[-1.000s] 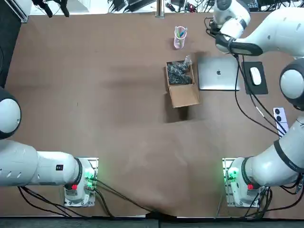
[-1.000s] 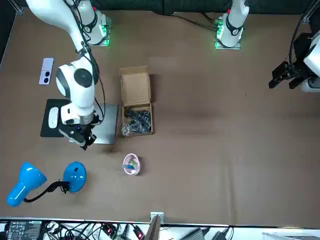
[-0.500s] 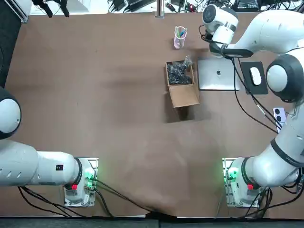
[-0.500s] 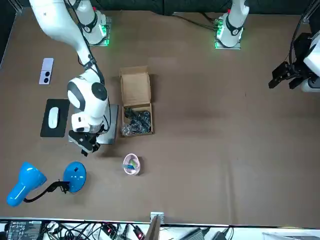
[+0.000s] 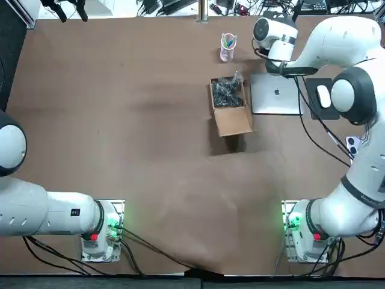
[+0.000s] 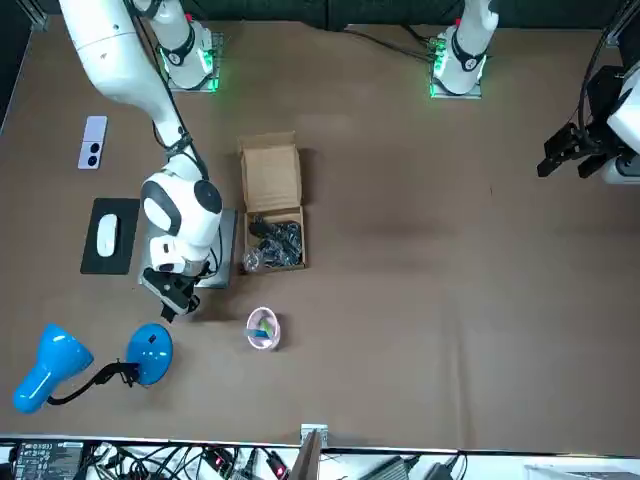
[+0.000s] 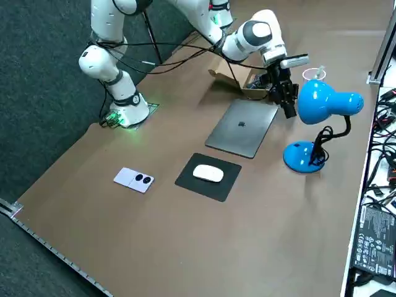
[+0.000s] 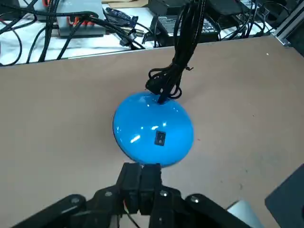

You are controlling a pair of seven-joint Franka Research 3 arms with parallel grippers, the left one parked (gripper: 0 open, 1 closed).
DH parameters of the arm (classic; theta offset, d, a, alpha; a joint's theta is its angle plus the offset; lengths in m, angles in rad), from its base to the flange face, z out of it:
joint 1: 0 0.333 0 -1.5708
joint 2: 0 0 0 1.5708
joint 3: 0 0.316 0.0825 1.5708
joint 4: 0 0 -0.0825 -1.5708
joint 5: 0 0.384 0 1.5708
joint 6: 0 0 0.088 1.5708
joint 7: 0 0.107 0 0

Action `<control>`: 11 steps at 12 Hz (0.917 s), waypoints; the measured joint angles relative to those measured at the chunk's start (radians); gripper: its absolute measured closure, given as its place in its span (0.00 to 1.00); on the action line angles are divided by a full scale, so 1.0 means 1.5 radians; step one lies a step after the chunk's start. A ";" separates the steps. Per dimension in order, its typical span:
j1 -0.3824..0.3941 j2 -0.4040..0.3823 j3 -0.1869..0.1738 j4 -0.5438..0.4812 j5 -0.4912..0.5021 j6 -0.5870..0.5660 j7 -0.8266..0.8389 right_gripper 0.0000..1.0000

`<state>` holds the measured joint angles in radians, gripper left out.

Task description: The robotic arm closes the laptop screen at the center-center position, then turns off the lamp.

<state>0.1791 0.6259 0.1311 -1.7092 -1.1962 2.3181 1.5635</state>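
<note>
Reaches over the far right part of the table [image 5: 120, 120] with the right arm. Holds the right gripper [image 6: 171, 302] low above the brown top, just past the far edge of the laptop [image 5: 277, 93] and near the lamp [image 7: 323, 104], touching neither. Presses the 2 fingers [image 8: 151, 176] together, with nothing between them. Points them toward the lamp's round blue base [image 8: 153, 128], with a small black rocker switch [image 8: 160, 138] on the side of the dome facing the gripper and a black cord bunched at the opposite side.

Finds the laptop shut and flat, silver lid up, logo showing, between the open cardboard box [image 5: 230, 108] at its left and the black pad [image 5: 331, 111] at its right, 1 white mouse [image 5: 323, 95] on that pad. Finds the lamp base standing on the table beyond the laptop, the blue head on a bent black neck farther right. Cannot tell whether the lamp is lit.

Finds 1 pink cup [image 5: 228, 47] of pens beyond the box. Finds 1 small white device [image 7: 135, 179] nearer the arm's base, apart from the pad.
</note>
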 joint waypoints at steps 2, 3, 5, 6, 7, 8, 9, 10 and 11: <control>-0.005 0.015 -0.001 0.015 -0.004 0.000 0.003 0.98; -0.009 0.021 -0.002 0.022 -0.009 0.002 0.003 0.98; -0.025 0.033 -0.003 0.030 -0.023 0.020 0.004 0.98; -0.036 0.038 -0.003 0.032 -0.029 0.032 0.004 0.98; -0.045 0.042 -0.003 0.033 -0.031 0.044 0.004 0.98; -0.052 0.045 -0.003 0.033 -0.033 0.053 0.004 0.98; -0.056 0.048 -0.003 0.033 -0.034 0.060 0.004 0.98; -0.058 0.050 -0.003 0.033 -0.036 0.065 0.004 0.98; -0.059 0.053 -0.003 0.034 -0.039 0.069 0.004 0.98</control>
<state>0.0902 0.7052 0.1265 -1.6579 -1.2542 2.4211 1.5695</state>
